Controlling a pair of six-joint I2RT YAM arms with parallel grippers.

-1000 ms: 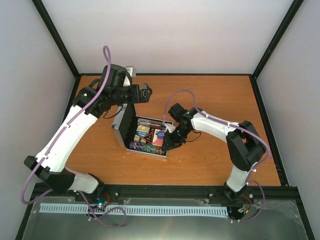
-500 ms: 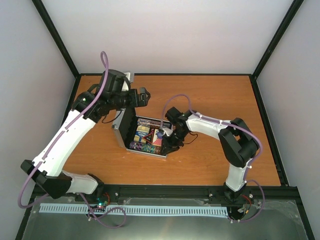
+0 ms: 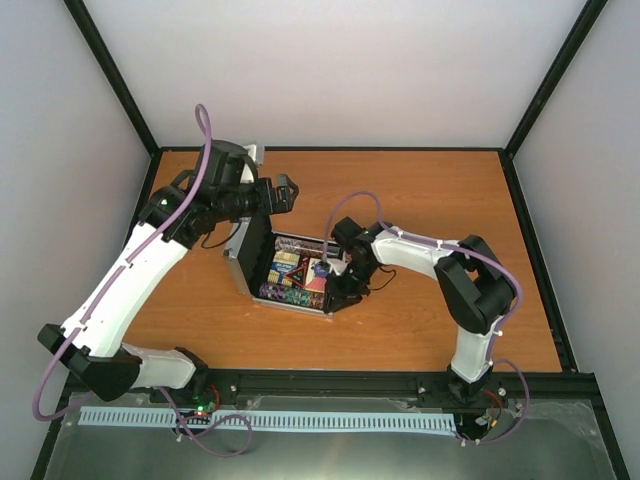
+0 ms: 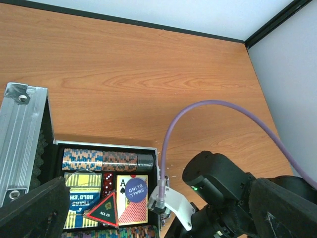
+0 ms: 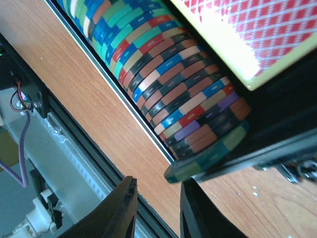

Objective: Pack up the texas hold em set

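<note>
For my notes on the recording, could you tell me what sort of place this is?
Probably a robot test cell in a lab, not a home: plain white walls in a black frame enclose one wooden table, and two arms are bolted to a rail at its near edge.

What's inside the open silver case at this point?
Inside the case: far chip row, blue deck, red dice, red deck carrying the Small Blind button, a triangular All In button, and a near chip row. Anything beneath the decks is covered.
</note>
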